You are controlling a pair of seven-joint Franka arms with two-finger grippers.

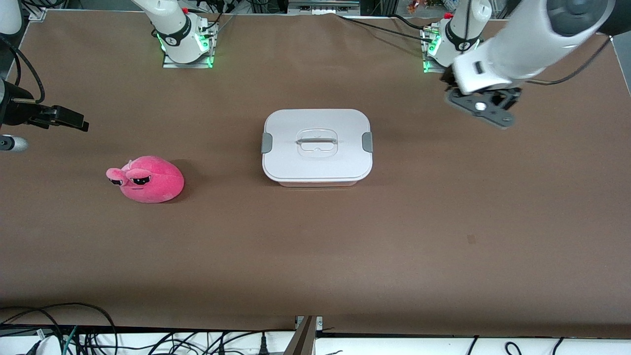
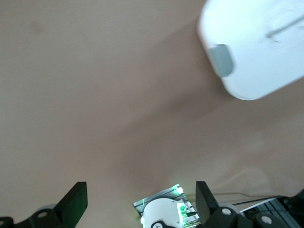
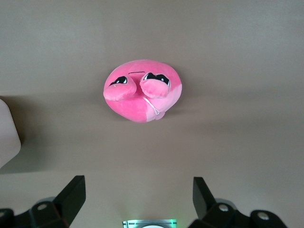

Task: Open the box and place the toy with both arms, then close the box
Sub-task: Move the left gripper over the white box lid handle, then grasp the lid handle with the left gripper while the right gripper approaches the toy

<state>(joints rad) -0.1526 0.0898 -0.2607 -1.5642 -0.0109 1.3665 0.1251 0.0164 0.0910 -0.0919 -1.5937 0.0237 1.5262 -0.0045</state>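
The box [image 1: 317,146] stands shut mid-table, its white lid held by grey side clips [image 1: 367,142] and topped by a clear handle [image 1: 316,142]. The pink plush toy [image 1: 147,179] lies on the table toward the right arm's end, a little nearer the front camera than the box. My left gripper [image 1: 485,111] is open and empty in the air over bare table near the left arm's base. In the left wrist view [image 2: 140,202] the box lid [image 2: 256,42] and one clip [image 2: 222,60] show. My right gripper [image 1: 74,121] is open and empty over the table. The right wrist view [image 3: 137,194] shows the toy [image 3: 142,95].
The table is covered by a brown cloth [image 1: 315,246]. The arm bases [image 1: 185,42] with green lights stand along the edge farthest from the front camera. Cables [image 1: 74,335] hang at the edge nearest it. A corner of the box [image 3: 7,130] shows in the right wrist view.
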